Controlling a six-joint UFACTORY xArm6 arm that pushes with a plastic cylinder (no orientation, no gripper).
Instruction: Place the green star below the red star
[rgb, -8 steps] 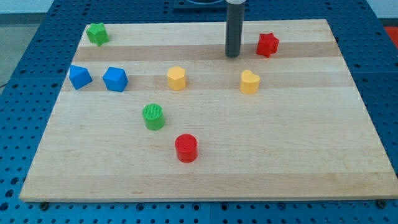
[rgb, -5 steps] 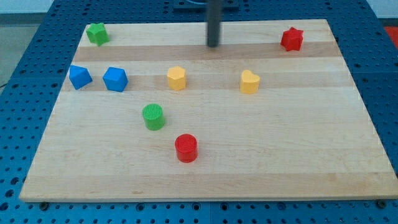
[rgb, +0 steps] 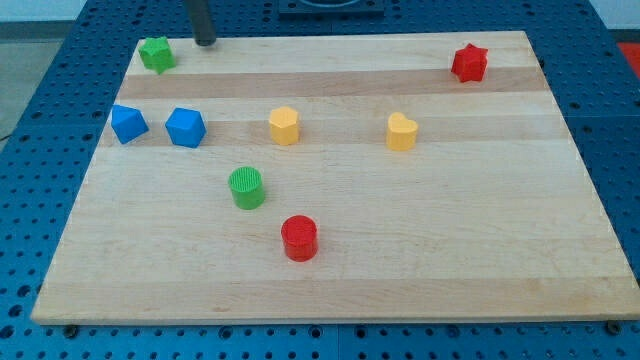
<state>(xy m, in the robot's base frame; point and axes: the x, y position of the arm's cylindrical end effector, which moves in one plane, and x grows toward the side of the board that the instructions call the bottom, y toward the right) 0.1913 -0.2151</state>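
Observation:
The green star (rgb: 155, 53) lies at the board's top left corner. The red star (rgb: 469, 62) lies near the top right corner, far to the view's right of it. My tip (rgb: 204, 43) stands at the board's top edge, a short way to the right of the green star and slightly above it, not touching it.
Two blue blocks (rgb: 128, 123) (rgb: 185, 127) lie at the left. A yellow hexagon block (rgb: 284, 126) and a yellow heart-like block (rgb: 401, 131) lie mid-board. A green cylinder (rgb: 246, 187) and a red cylinder (rgb: 299, 238) lie lower. The wooden board (rgb: 500, 250) rests on a blue pegboard.
The red star went from beside my tip to the top right. My tip has swept left along the top edge, from the middle to just right of the green star.

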